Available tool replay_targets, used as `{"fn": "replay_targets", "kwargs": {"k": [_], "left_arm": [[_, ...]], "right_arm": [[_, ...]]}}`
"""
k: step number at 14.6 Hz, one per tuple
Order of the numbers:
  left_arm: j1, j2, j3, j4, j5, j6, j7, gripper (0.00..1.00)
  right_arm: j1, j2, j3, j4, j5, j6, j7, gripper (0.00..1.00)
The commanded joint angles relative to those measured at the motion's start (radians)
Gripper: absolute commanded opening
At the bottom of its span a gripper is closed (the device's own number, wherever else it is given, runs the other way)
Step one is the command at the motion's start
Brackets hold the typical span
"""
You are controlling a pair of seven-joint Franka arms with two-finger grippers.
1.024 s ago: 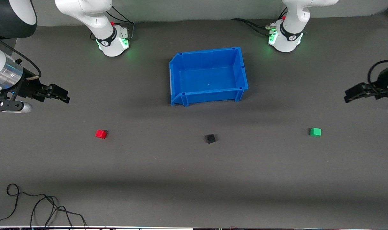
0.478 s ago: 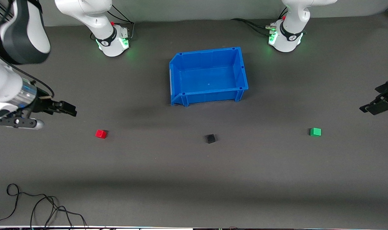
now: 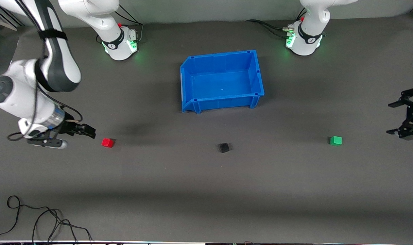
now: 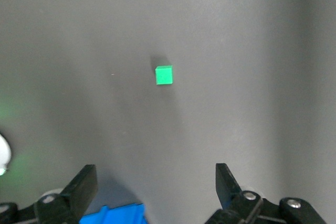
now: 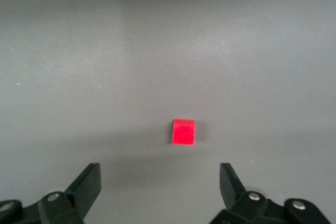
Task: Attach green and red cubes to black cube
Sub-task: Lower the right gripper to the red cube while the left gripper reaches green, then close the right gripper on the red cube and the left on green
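The red cube (image 3: 107, 142) lies on the grey mat toward the right arm's end. The black cube (image 3: 223, 147) lies mid-table, nearer the camera than the blue bin. The green cube (image 3: 336, 140) lies toward the left arm's end. My right gripper (image 3: 90, 133) is open and empty, well above the mat near the red cube; the right wrist view shows the red cube (image 5: 184, 131) ahead of the open gripper (image 5: 160, 176). My left gripper (image 3: 391, 118) is open and empty over the mat at the table's end, apart from the green cube. The left wrist view shows that cube (image 4: 164, 75) ahead of the gripper (image 4: 156, 178).
An empty blue bin (image 3: 220, 54) stands mid-table, farther from the camera than the cubes; a corner of the bin (image 4: 113, 214) shows in the left wrist view. Loose black cables (image 3: 39, 217) lie at the near corner on the right arm's end.
The right arm has swung down and brought its gripper nearer the red cube. The left gripper has turned and moved closer to the camera, level with the green cube.
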Motion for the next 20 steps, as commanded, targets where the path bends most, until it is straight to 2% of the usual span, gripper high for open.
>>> {"fn": "replay_targets", "kwargs": {"k": [1, 5, 8, 11, 17, 20], "left_arm": [[0.003, 0.053, -0.003, -0.095, -0.034, 0.146, -0.030, 1.00], [0.018, 0.102, -0.003, -0.255, -0.155, 0.380, 0.042, 1.00], [0.017, 0.171, -0.008, -0.295, -0.206, 0.506, 0.078, 1.00], [0.001, 0.243, -0.014, -0.341, -0.241, 0.660, 0.088, 1.00], [0.000, 0.289, -0.034, -0.395, -0.255, 0.768, 0.142, 1.00], [0.003, 0.279, -0.034, -0.410, -0.255, 0.750, 0.153, 1.00]], "right_arm": [[-0.006, 0.052, -0.001, -0.056, -0.010, 0.125, -0.010, 1.00], [-0.006, 0.146, -0.021, -0.088, -0.010, 0.255, -0.009, 1.00], [-0.006, 0.209, -0.023, -0.131, -0.009, 0.390, -0.007, 1.00], [-0.006, 0.259, -0.023, -0.136, -0.009, 0.444, -0.006, 1.00], [-0.010, 0.322, -0.023, -0.136, -0.007, 0.525, -0.003, 0.99], [-0.010, 0.324, -0.023, -0.136, -0.007, 0.530, 0.004, 0.92]]}}
